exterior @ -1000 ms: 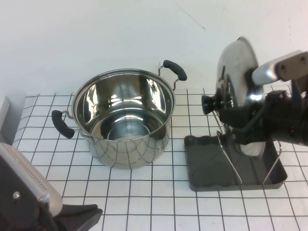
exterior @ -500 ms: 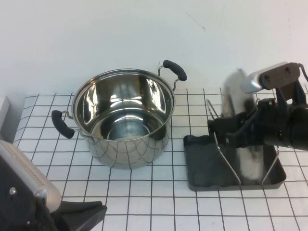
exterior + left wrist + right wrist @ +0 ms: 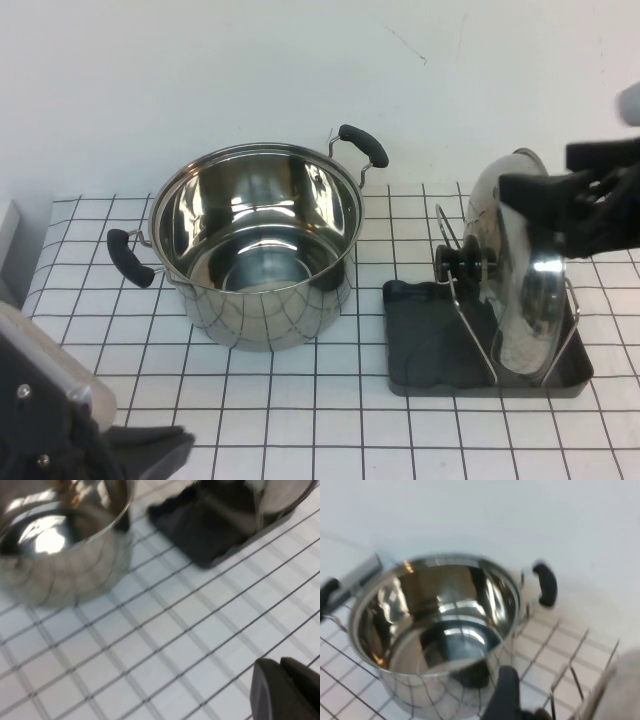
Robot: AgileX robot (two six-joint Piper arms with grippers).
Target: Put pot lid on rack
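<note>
Draw the spread right hand (image 3: 560, 200) straight back from the pot lid (image 3: 515, 265), standing on edge between the rack (image 3: 470, 330) wires, without nudging its rim; leave the pressed-together left hand (image 3: 285, 690) parked well above the table (image 3: 300, 400).

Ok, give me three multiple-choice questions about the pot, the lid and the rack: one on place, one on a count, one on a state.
1. Where is the pot lid?
A. on the pot
B. standing in the rack
C. flat on the table

2. How many black handles does the pot have?
A. one
B. two
C. three

3. The right gripper, by the lid's top edge, is:
A. open
B. shut on the lid
C. out of view

Answers: 1 B, it leans upright between the wire loops. 2 B, one each side. 3 A, its jaws stand apart; the left gripper, at the near edge, is shut.
</note>
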